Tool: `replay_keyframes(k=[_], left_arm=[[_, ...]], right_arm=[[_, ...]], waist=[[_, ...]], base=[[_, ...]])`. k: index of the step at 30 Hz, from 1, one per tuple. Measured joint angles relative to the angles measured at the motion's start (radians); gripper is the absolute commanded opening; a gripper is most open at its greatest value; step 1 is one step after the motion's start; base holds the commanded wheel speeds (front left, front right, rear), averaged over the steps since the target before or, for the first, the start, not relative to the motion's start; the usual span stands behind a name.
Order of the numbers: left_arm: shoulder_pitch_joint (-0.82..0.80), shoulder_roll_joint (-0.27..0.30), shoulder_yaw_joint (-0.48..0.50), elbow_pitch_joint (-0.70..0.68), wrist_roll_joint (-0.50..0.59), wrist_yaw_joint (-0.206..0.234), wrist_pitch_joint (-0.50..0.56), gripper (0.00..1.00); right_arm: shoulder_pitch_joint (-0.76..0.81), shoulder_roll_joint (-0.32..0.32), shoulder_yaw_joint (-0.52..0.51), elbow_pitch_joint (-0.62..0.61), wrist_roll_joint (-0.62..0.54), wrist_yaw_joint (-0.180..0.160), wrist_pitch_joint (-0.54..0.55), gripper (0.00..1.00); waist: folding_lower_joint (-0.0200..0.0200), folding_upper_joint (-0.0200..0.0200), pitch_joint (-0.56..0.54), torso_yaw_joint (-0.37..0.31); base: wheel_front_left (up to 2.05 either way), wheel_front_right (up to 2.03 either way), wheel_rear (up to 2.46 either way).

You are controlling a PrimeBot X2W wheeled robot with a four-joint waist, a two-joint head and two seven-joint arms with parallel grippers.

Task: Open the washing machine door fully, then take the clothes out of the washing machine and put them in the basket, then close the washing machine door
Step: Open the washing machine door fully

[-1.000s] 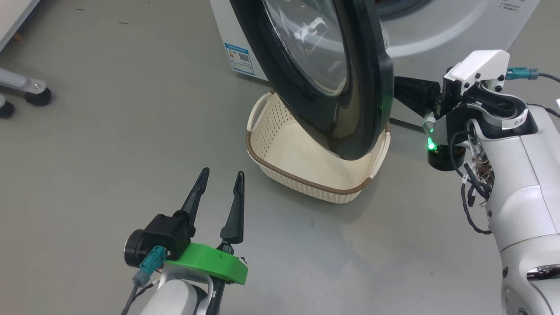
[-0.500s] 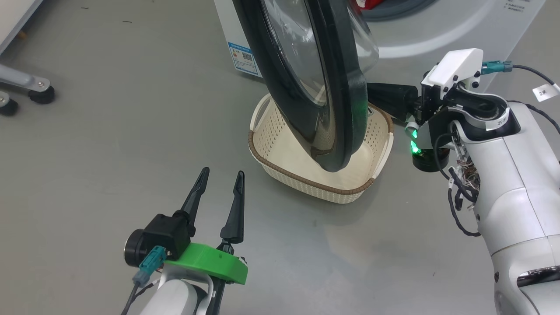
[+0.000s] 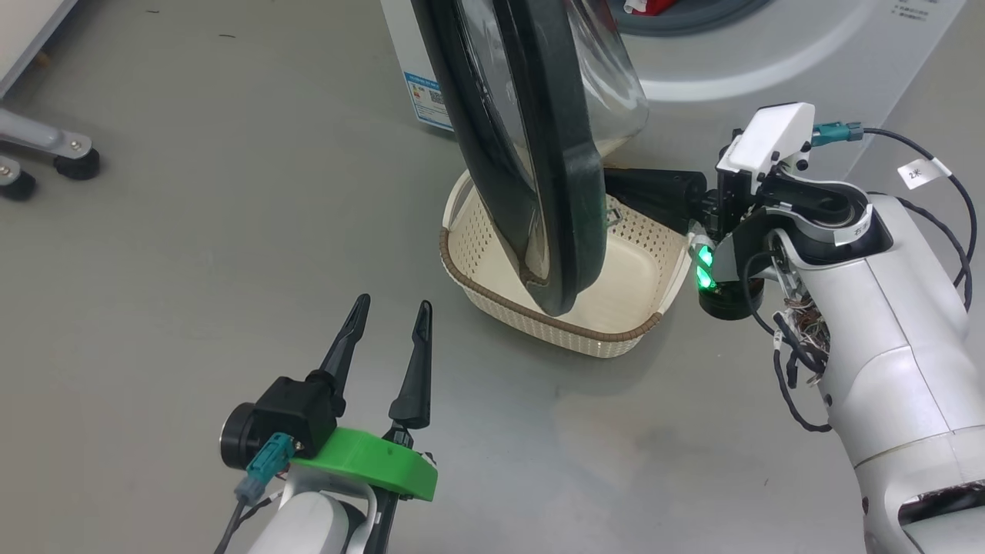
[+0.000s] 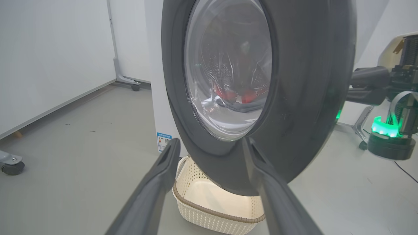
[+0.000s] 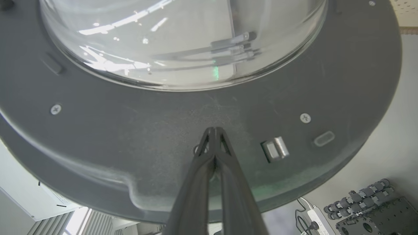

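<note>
The washing machine door (image 3: 554, 192) stands nearly edge-on in the head view, hanging over the cream basket (image 3: 639, 335) on the floor. My right gripper (image 3: 616, 185) is shut with nothing in it, and its tips (image 5: 214, 130) press on the door's dark inner face (image 5: 130, 130) just below the glass bowl. My left gripper (image 3: 388, 308) is open and hangs low, well short of the basket. In the left wrist view its fingers (image 4: 169, 156) frame the door (image 4: 310, 81) and the basket (image 4: 209, 212). Red clothes (image 4: 228, 94) show through the glass, and again (image 3: 654, 6) in the washing machine (image 3: 769, 61).
Castors of a metal stand (image 3: 77, 163) sit at the far left of the grey floor. A blue label (image 3: 429, 98) marks the machine's side. A door latch (image 5: 276, 148) lies right of my right fingertips. A power strip (image 5: 310, 218) lies on the floor beyond.
The door has swung further open, leftward, uncovering more of the basket. My right arm has followed it leftward with its shut tips against it. The left gripper has stayed still.
</note>
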Motion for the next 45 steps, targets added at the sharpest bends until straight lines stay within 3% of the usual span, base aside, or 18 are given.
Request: replay_keyframes(k=[17, 22, 25, 30, 36, 45], left_arm=[[0.0, 0.0, 0.003, 0.0, 0.013, 0.0, 0.0, 1.0], [0.0, 0.0, 0.037, 0.002, 0.02, 0.001, 0.0, 1.0], [0.001, 0.0, 0.069, 0.006, 0.03, 0.001, 0.0, 1.0], [0.001, 0.0, 0.108, 0.013, 0.04, 0.001, 0.0, 1.0], [0.014, 0.0, 0.154, 0.033, 0.049, 0.0, 0.0, 1.0], [0.061, 0.0, 0.23, 0.052, 0.07, -0.019, 0.0, 1.0]], right_arm=[[0.023, 0.001, 0.13, -0.079, 0.102, -0.014, -0.005, 0.0], [0.038, 0.009, 0.13, -0.084, 0.096, -0.011, -0.063, 0.0], [0.045, 0.009, 0.139, -0.093, 0.077, 0.016, -0.092, 0.0], [0.057, 0.004, 0.169, -0.109, -0.056, 0.096, -0.179, 0.0], [0.095, -0.083, 0.22, -0.127, -0.243, 0.205, -0.321, 0.0], [0.184, -0.2, 0.28, -0.184, -0.522, 0.219, -0.589, 0.0]], waist=[[0.0, 0.0, -0.001, 0.01], [0.0, 0.0, -0.015, -0.005], [0.0, 0.0, -0.026, -0.021], [0.0, 0.0, -0.046, -0.058], [0.0, 0.0, -0.077, -0.114], [0.0, 0.0, -0.134, -0.228]], base=[[0.0, 0.0, 0.0], [0.0, 0.0, 0.0], [0.0, 0.0, 0.0], [0.0, 0.0, 0.0], [0.0, 0.0, 0.0], [0.0, 0.0, 0.0]])
